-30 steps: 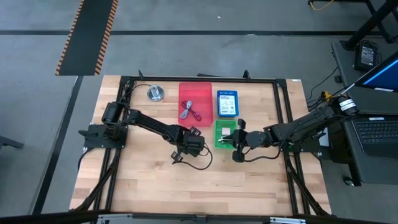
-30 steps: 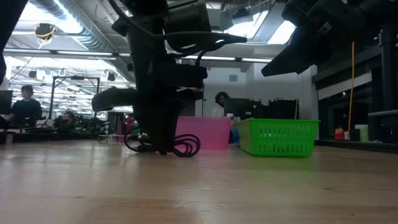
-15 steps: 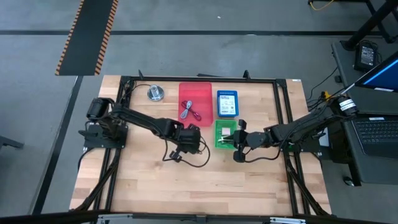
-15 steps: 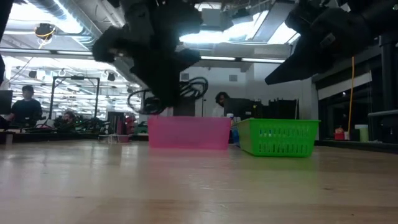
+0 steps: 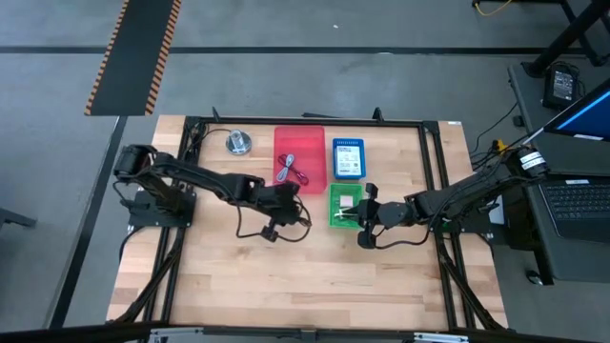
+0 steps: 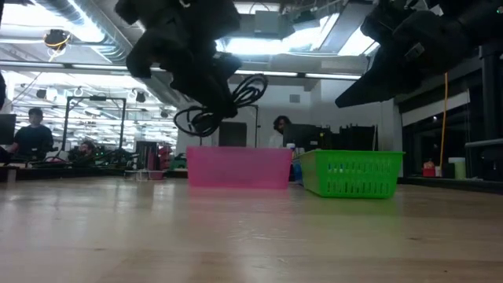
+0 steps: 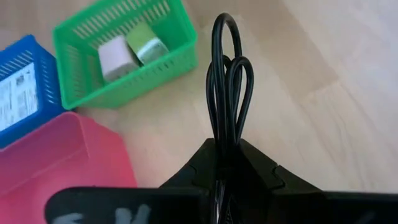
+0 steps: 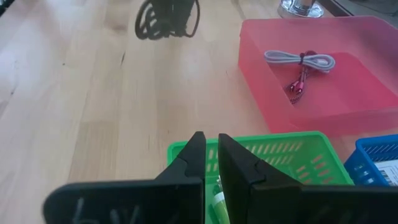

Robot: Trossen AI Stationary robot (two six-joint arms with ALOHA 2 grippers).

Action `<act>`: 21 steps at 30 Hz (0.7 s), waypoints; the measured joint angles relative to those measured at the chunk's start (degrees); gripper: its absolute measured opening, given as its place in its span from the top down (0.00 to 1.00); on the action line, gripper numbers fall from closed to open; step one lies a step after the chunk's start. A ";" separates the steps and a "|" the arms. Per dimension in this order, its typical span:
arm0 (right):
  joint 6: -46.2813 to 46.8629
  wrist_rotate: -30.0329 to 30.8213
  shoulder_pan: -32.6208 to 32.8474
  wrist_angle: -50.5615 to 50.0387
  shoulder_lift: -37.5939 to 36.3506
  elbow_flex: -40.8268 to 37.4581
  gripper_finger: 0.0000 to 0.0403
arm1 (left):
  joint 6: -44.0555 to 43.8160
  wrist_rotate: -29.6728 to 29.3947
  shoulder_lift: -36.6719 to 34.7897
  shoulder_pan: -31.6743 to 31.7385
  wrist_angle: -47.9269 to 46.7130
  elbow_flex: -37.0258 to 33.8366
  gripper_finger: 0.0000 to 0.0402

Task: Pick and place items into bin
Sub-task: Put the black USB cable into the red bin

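Note:
My left gripper [image 5: 283,206] is shut on a coiled black cable [image 7: 227,74] and holds it in the air just near of the pink bin [image 5: 299,136]. In the low view the black cable [image 6: 226,104] hangs above the table. The pink bin holds a white and pink cable [image 8: 300,65]. My right gripper [image 8: 209,142] hovers over the green bin [image 5: 334,191], its fingers a narrow gap apart, touching nothing. A pale pink block [image 7: 114,56] and a green block [image 7: 147,43] lie in the green bin. A white printed packet [image 5: 348,162] lies in the blue bin. My left gripper pinches the black cable's bundled strands [image 7: 222,142] between its two fingers. The loops [image 7: 229,59] stick out past the fingertips. The cable is lifted clear of the table, and slack strands [image 5: 272,229] trail below the gripper.
A round silver disc [image 5: 238,143] stands near the table's far edge, left of the pink bin. The three bins sit close together in the far middle of the table. Bare wood lies along the near half. People show in the room behind.
My left gripper has lifted the black cable off the table, carried it up and toward the far edge, closer to the pink bin, and has tipped as it rose. The cable lay on the wood a second ago and now hangs clear.

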 joint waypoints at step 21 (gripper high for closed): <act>-0.07 -0.06 0.11 2.65 0.00 0.00 0.94 | -10.22 7.35 -12.50 4.61 46.84 -25.99 0.92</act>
